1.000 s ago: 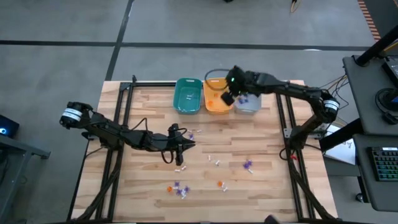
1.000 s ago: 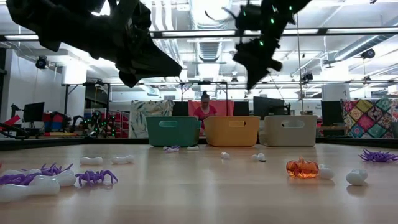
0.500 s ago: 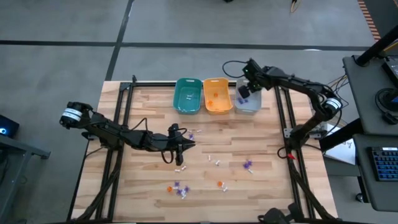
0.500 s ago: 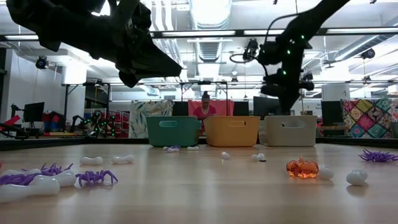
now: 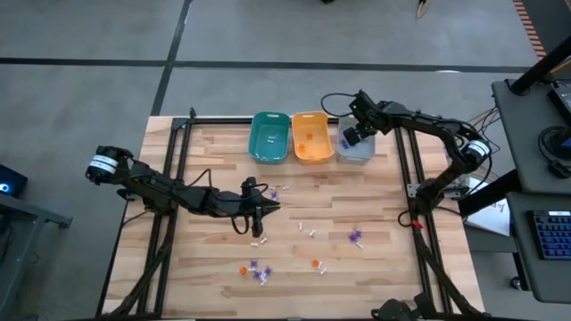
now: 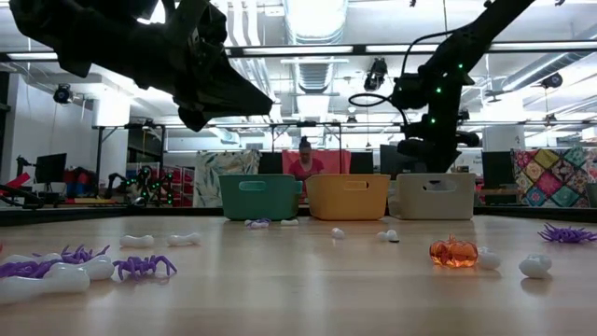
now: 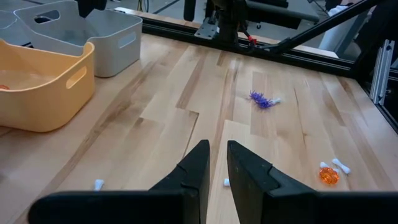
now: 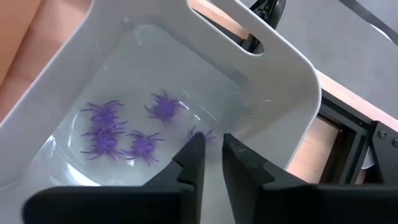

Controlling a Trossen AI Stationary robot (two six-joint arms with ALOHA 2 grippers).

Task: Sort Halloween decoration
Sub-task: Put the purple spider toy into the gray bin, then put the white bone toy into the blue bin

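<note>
Right wrist view shows the right claw [image 8: 208, 155] poised over the pale grey plastic bin [image 8: 292, 81], fingers a narrow slit apart, seemingly empty; small purple plastic spiders [image 8: 124, 134] lie inside. Release fully before lifting clear. Left claw [image 7: 216, 171] hovers near-closed, holding nothing, above the wooden counter [image 7: 186, 93], where more trinkets lie scattered.

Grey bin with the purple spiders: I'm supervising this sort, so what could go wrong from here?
1. The right gripper hangs over the grey plastic bin, fingers slightly apart, with a purple plastic spider just beyond the tips. It may not have dropped clear and could be carried out again.
2. The gripper sits near the bin's wall; withdrawing could nudge it.
</note>
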